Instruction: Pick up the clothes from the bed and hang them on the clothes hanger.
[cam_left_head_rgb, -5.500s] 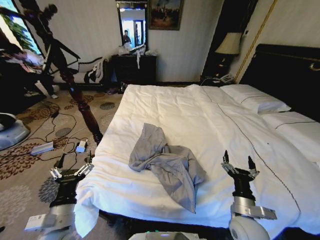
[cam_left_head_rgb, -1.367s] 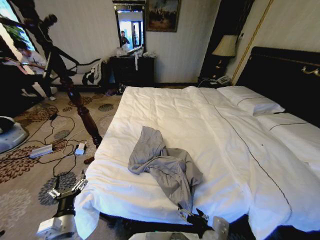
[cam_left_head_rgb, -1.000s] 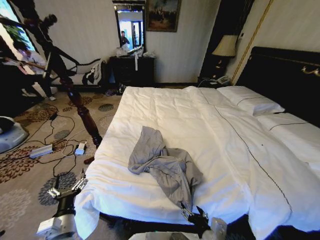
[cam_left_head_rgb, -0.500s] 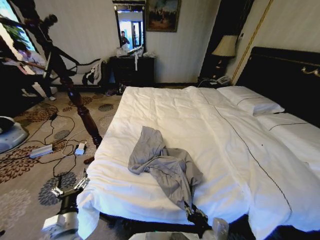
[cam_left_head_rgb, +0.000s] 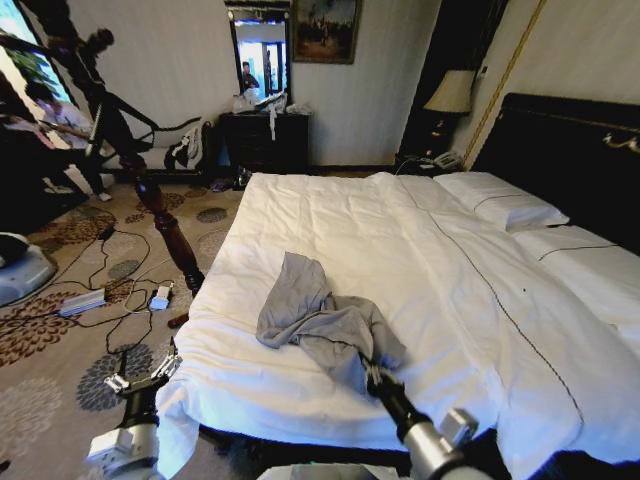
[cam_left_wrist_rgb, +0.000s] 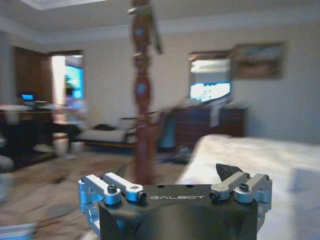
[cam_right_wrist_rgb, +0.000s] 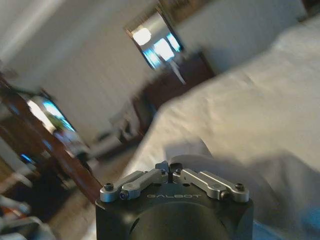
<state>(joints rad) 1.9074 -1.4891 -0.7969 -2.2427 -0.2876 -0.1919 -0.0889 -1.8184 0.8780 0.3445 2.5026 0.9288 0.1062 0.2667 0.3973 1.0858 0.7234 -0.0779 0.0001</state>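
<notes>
The clothes (cam_left_head_rgb: 322, 322), a crumpled light-grey shirt, lie on the white bed (cam_left_head_rgb: 480, 300) near its front edge. My right gripper (cam_left_head_rgb: 372, 373) reaches up from the front edge to the shirt's near tail and is shut on that fabric. In the right wrist view the right gripper (cam_right_wrist_rgb: 169, 166) has its fingers pressed together, with grey cloth (cam_right_wrist_rgb: 270, 185) just beyond. My left gripper (cam_left_head_rgb: 141, 380) hangs open over the carpet beside the bed's front left corner; in the left wrist view the left gripper (cam_left_wrist_rgb: 172, 172) holds nothing. The clothes hanger stands left of the bed.
The clothes hanger, a dark carved wooden post (cam_left_head_rgb: 160, 215), stands left of the bed, also seen as a post (cam_left_wrist_rgb: 142, 100) ahead of the left gripper. Cables and power strips (cam_left_head_rgb: 85, 298) lie on the carpet. Pillows (cam_left_head_rgb: 505, 205) and the black headboard (cam_left_head_rgb: 570, 150) are at right, a dresser (cam_left_head_rgb: 265, 135) behind.
My right gripper moved across and slightly down, reached the shirt's near tail and shut on it; the tail has bunched. The left gripper moved down.
</notes>
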